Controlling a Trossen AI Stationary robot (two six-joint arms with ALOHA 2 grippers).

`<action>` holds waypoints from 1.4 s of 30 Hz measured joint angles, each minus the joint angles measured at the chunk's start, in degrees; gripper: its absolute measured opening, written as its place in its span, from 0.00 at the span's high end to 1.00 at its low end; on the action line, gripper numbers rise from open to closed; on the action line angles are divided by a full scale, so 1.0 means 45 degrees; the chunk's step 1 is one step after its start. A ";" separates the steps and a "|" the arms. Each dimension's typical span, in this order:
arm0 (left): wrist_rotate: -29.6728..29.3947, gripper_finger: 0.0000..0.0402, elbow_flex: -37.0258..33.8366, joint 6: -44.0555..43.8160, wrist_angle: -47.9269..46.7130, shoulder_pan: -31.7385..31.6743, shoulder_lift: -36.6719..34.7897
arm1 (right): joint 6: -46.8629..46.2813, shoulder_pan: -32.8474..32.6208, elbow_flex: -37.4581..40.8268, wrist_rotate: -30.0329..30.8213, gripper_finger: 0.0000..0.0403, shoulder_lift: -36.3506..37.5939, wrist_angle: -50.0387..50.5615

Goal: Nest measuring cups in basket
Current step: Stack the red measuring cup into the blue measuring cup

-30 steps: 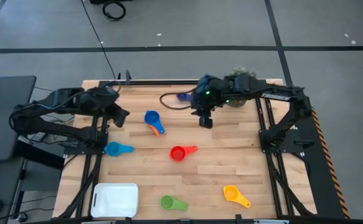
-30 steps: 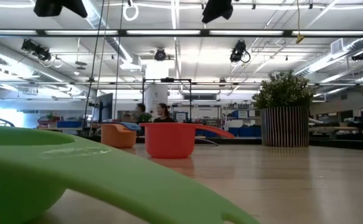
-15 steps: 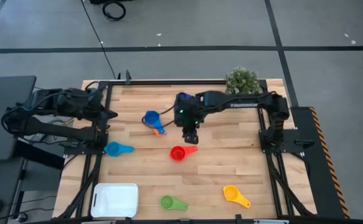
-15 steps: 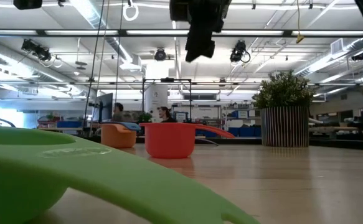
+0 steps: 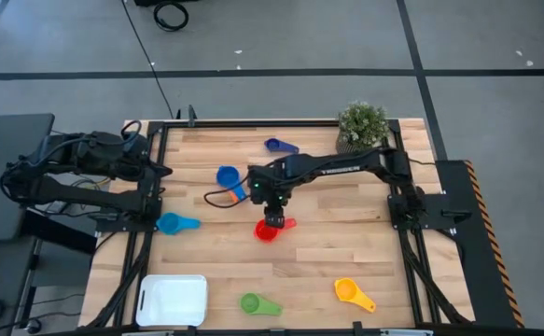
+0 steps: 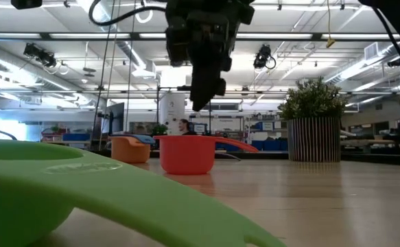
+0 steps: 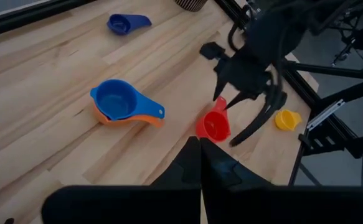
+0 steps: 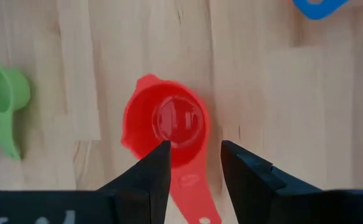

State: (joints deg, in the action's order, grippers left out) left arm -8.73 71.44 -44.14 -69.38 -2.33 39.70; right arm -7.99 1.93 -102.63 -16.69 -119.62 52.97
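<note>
measuring cups lie scattered over the wooden desk [image 5: 346,252], none of them in the basket [image 5: 173,300], which sits at the desk's near left corner in the high view. the red cup [image 5: 268,230] is near the middle of the desk, its handle pointing toward the right side. the right gripper [image 5: 274,217] hangs directly over that handle, fingers [image 8: 153,171] spread apart with the red handle showing between them in the right wrist view; they do not grip it, and the low view shows the gripper well above the cup's rim. the bright blue cup [image 5: 227,176] sits nested on the orange cup [image 7: 128,119], up and to the left of the red one. the dark navy cup [image 5: 276,146] lies near the far edge, close to the woven plant pot [image 5: 362,124]. a second, lighter blue cup [image 5: 172,223] lies by the left edge of the desk. the green cup [image 5: 253,303] is at the near edge just right of the basket, and the yellow cup [image 5: 350,292] is farther right along that edge. the left gripper [image 5: 162,169] waits at the far left edge of the desk, its fingers [image 7: 187,165] pressed together and holding nothing.
</note>
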 joint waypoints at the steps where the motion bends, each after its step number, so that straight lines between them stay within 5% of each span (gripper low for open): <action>1: 0.0000 1.00 0.0000 -0.0001 0.0000 0.0000 -0.0003 | -0.0005 0.0000 0.0000 -0.0031 0.63 -0.0113 -0.0170; 24: 0.0001 1.00 -0.0005 -0.0028 -0.0090 0.0000 0.0002 | 0.0026 -0.0058 0.0000 -0.0237 0.65 -0.2179 -0.1172; 29: 0.0004 1.00 -0.0005 -0.0019 -0.0097 0.0000 0.0002 | 0.0005 -0.0058 0.0000 -0.0224 0.74 -0.2355 -0.1295; 34: 0.0005 1.00 -0.0005 -0.0010 -0.0107 0.0000 0.0002 | -0.0300 -0.0058 0.0000 -0.0210 0.96 -0.2354 -0.1579; 42: 0.0000 1.00 -0.0005 -0.0006 -0.0112 0.0000 0.0002 | -0.2348 0.0134 -0.1262 0.0342 0.98 -0.2271 -0.1393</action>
State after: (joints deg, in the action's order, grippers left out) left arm -8.73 71.42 -44.17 -69.89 -2.33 39.70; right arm -18.55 2.54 -108.31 -15.15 -129.84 46.70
